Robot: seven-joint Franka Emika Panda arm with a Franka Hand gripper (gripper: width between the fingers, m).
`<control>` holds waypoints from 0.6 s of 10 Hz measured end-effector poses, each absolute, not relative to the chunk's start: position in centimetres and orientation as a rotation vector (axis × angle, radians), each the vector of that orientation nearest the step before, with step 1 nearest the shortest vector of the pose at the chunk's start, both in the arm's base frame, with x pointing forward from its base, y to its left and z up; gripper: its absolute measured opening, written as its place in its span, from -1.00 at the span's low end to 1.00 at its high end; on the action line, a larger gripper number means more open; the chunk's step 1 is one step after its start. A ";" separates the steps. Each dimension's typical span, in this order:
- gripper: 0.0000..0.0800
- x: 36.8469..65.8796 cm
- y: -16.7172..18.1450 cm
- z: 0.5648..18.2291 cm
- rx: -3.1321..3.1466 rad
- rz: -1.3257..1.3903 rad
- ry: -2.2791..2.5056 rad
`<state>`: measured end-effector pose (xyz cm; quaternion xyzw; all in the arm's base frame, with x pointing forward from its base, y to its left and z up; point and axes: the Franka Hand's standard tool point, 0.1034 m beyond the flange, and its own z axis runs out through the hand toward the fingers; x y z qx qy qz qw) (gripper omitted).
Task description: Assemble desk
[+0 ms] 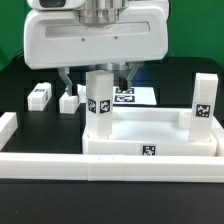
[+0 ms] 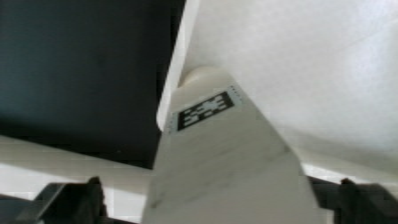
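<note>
The white tray-like tabletop point(image 1: 160, 132) lies with its rim up and a tag on its front edge. One white square leg point(image 1: 100, 96) stands upright at its near left corner in the exterior view. A second leg point(image 1: 203, 101) stands at the right corner. My gripper point(image 1: 97, 76) hangs over the first leg with its fingers spread to either side, open. In the wrist view the tagged leg point(image 2: 217, 140) runs up between the dark fingers point(image 2: 71, 202) of my gripper point(image 2: 210, 205), and a gap shows at one side. Two loose legs point(image 1: 40, 95) point(image 1: 69, 100) lie at the left.
The marker board point(image 1: 132, 97) lies flat behind the tabletop. Long white border rails run along the front point(image 1: 45, 166) and the left side point(image 1: 8, 126) of the black table. A green wall stands behind.
</note>
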<state>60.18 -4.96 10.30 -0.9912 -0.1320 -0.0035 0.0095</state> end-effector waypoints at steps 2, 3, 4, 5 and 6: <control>0.62 60.2 -4.8 10.3 -3.060 -0.022 -0.631; 0.62 60.2 -4.9 10.5 -3.043 -0.039 -0.731; 0.62 60.2 -5.1 10.4 -3.020 -0.036 -0.833; 0.51 60.1 -5.1 10.4 -3.020 -0.035 -0.830; 0.51 60.1 -5.1 10.4 -3.021 -0.035 -0.829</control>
